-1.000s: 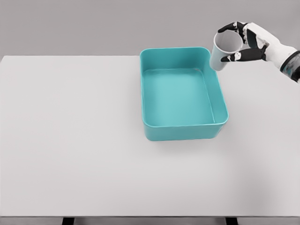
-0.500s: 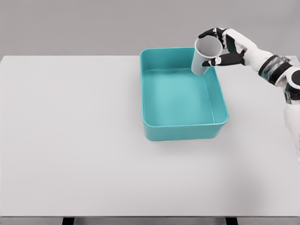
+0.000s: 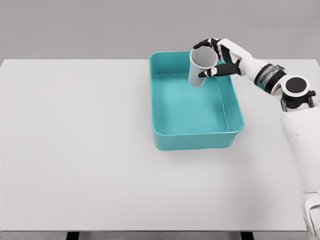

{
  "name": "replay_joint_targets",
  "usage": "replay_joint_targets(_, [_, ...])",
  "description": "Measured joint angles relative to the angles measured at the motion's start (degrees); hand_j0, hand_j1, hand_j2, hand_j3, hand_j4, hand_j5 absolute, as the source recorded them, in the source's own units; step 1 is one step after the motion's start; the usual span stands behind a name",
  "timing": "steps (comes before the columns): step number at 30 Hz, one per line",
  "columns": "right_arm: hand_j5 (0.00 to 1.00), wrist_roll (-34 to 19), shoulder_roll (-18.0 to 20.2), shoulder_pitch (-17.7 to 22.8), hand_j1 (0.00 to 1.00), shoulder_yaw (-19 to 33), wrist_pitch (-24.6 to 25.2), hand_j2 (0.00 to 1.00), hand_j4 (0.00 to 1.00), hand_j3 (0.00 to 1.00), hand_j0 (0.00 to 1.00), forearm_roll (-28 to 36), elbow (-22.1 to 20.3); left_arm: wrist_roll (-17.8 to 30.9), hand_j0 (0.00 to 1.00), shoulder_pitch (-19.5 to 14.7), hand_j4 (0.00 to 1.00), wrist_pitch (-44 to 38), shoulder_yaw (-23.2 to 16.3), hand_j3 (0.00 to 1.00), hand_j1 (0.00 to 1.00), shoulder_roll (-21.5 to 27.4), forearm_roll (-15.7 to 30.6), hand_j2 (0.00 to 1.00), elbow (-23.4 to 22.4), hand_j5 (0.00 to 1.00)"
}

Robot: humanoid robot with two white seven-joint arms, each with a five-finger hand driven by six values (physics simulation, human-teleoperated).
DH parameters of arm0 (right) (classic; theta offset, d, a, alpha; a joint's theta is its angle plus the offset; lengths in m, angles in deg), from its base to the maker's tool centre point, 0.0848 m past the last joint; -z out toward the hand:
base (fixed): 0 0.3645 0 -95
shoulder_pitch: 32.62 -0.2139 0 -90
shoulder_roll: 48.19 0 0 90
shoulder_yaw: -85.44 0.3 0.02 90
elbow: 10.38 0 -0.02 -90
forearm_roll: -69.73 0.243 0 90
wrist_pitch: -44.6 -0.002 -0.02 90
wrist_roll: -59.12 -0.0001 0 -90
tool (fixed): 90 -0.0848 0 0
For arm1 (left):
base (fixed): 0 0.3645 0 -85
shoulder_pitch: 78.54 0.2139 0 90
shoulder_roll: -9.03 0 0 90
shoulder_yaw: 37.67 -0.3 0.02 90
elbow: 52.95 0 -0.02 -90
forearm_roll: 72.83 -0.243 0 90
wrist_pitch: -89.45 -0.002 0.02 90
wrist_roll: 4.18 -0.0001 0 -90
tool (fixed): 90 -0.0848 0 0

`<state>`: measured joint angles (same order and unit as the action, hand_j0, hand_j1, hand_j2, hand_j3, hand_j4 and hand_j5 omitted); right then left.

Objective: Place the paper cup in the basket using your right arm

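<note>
— Where is your paper cup [image 3: 201, 67] right now?

— Your right robot hand [image 3: 220, 59] has its fingers curled around it, thumb low on the side, other fingers near the rim. The cup is tilted, its open mouth turned up toward the camera, and it hangs over the far right part of the teal basket [image 3: 172, 139].

— Is it resting inside?

— No, its base is clear of the basket floor. The basket sits on the white worktop [image 3: 75, 150].
</note>
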<state>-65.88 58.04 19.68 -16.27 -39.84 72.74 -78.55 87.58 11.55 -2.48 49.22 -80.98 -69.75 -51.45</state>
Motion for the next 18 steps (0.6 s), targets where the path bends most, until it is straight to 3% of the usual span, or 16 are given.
replay_joint_targets(11, [0.62,0.0,-2.9,-0.8,0.62,-1.1,-1.2,0.62,0.62,0.62,0.62,-2.3,4.7,0.0,1.00,0.0,1.00,0.0,0.0,1.00,1.00,0.0,0.0,1.00,0.0,1.00])
replay_joint_targets(18, [0.62,0.0,-3.3,-3.7,0.62,-3.2,-1.1,0.62,0.62,0.62,0.62,-2.6,8.0,0.0,1.00,0.0,1.00,0.0,0.0,1.00,1.00,0.0,0.0,1.00,0.0,1.00])
